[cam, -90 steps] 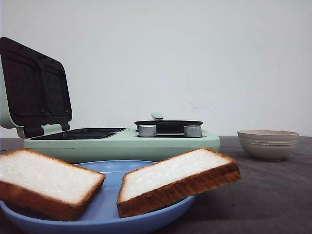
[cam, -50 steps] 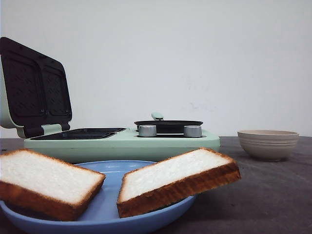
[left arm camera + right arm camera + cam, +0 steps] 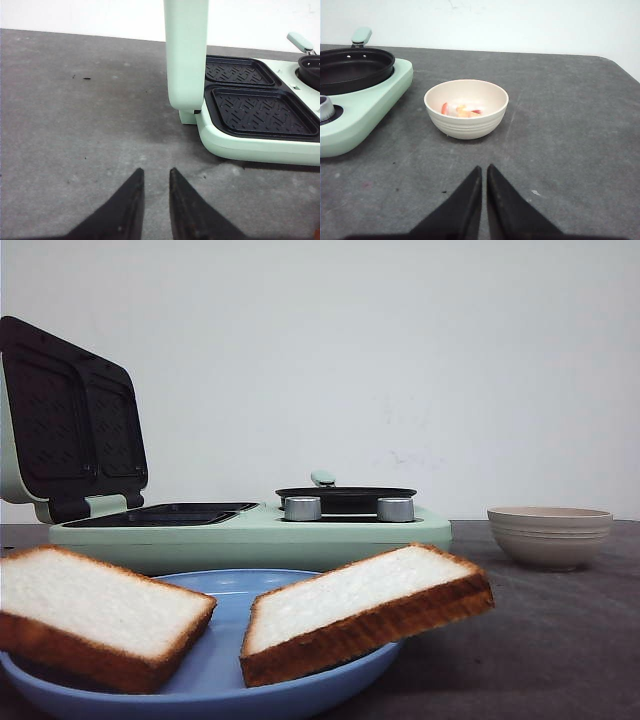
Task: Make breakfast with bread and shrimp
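No step has begun. Two thick white bread slices with brown crusts (image 3: pixel 100 615) (image 3: pixel 365 610) lie on a blue plate (image 3: pixel 215 680) at the desk's near edge. The orange-red shrimp (image 3: pixel 461 110) rests in a cream ribbed bowl (image 3: pixel 466 125) toward the right edge. The left gripper (image 3: pixel 156 192) hangs nearly closed, holding nothing; the right gripper (image 3: pixel 484 187) is pressed together, empty. Next likely calls for opening and reaching a slice for the mint-green breakfast maker's (image 3: pixel 250 530) dark grill tray (image 3: pixel 260 111). Surface: grey matte desk (image 3: pixel 560 130); plain white wall (image 3: pixel 400 360) behind.
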